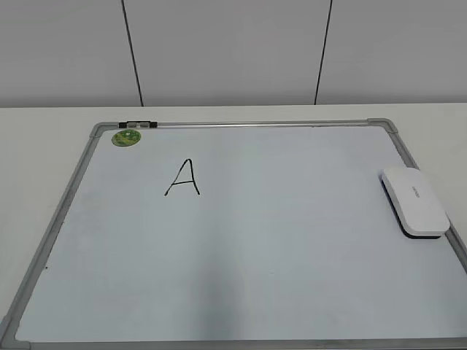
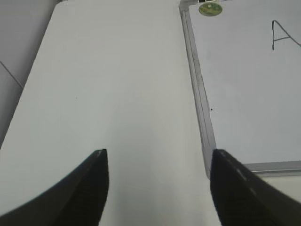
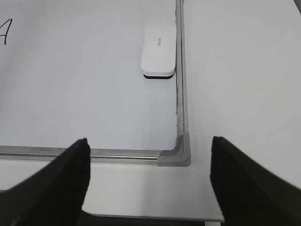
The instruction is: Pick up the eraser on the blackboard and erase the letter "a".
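Note:
The white eraser (image 1: 414, 201) lies flat at the right edge of the whiteboard (image 1: 292, 255), dark underside down. It also shows in the right wrist view (image 3: 159, 51), against the frame. The only writing I see is a tall pointed capital "A" (image 1: 183, 179) at the upper left; no lowercase "a" is in view. My left gripper (image 2: 159, 155) is open and empty over the bare table, left of the board (image 2: 244, 94). My right gripper (image 3: 149, 141) is open and empty above the board's near right corner (image 3: 176, 153). Neither gripper shows in the exterior view.
A small round green magnet (image 1: 125, 137) sits at the board's far left corner, also in the left wrist view (image 2: 210, 8). A small black-and-grey clip (image 1: 139, 125) sits on the top frame. White table surrounds the board; a grey panelled wall stands behind.

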Controlling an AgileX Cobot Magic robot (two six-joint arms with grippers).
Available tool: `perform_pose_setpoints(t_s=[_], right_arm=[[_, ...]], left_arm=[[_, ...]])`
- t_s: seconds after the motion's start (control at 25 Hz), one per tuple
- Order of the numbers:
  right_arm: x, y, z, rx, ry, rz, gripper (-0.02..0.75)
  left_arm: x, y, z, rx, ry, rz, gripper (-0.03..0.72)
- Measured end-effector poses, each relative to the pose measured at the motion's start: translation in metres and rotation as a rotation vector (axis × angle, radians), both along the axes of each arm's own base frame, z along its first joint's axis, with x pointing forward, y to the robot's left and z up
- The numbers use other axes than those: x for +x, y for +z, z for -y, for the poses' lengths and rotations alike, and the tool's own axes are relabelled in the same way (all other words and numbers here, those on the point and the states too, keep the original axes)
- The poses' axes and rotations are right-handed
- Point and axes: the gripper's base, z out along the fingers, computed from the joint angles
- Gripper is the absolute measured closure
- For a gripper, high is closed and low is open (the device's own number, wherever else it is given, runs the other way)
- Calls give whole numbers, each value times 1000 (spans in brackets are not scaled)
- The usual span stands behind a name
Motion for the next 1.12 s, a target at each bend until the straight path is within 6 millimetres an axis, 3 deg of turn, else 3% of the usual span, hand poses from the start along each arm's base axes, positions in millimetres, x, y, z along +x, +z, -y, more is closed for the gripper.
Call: perform_pose_setpoints(t_s=[0.2, 1.12], right_arm=[[0, 0, 0, 0, -12, 2, 147], [0, 0, 0, -1, -12, 2, 148]], left_arm=[[-9, 0, 0, -2, 2, 55, 194], [-9, 0, 0, -2, 2, 53, 213]])
